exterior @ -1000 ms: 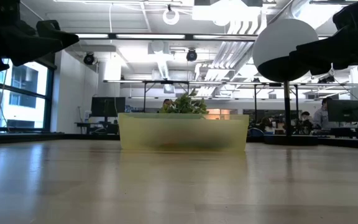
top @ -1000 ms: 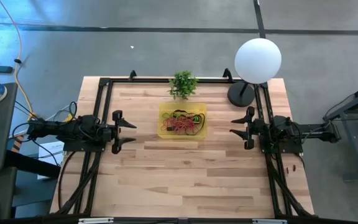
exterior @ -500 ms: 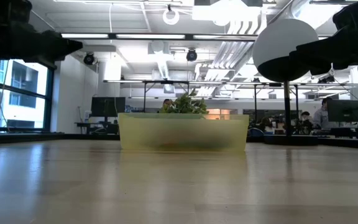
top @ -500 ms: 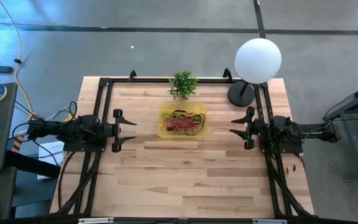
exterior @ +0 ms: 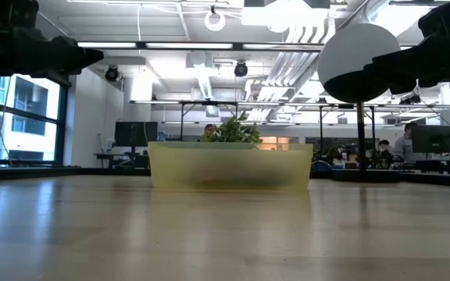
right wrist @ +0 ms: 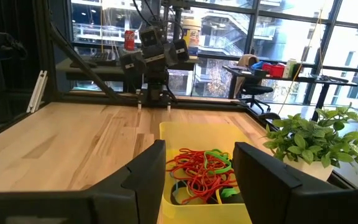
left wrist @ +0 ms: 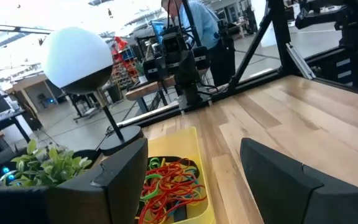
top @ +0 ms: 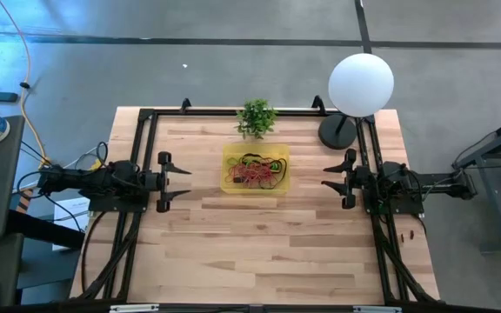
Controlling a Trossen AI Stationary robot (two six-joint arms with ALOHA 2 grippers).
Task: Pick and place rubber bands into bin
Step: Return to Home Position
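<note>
The rubber bands (top: 255, 172), thin floppy elastic loops in red, orange and green with a few darker ones, are gathered in one tangled heap inside the shallow rectangular bin (top: 225, 169) of translucent yellow plastic. The bin is set on the pale planked wooden table (top: 259, 252), just in front of the small green potted plant (top: 257, 117). No loose band can be made out on the bare wood in any view, so the collecting is judged to be done; only the parking of the arms appears to be left.

The left gripper (top: 183, 183) is held above the table's left side and the right gripper (top: 325, 176) above its right side, each well apart from the bin and pointed towards it. Both sets of dark fingers are partly open and nothing is carried between them.

The bands are seen as soft, overlapping curls without fixed shape. The bin's walls are straight, smooth and frosted, so that from table height its contents are shown only as a dim dark blur. The tabletop is made of narrow glued strips with a slight sheen. A white globe lamp (top: 361, 83) on a black base is placed at the far right corner.
</note>
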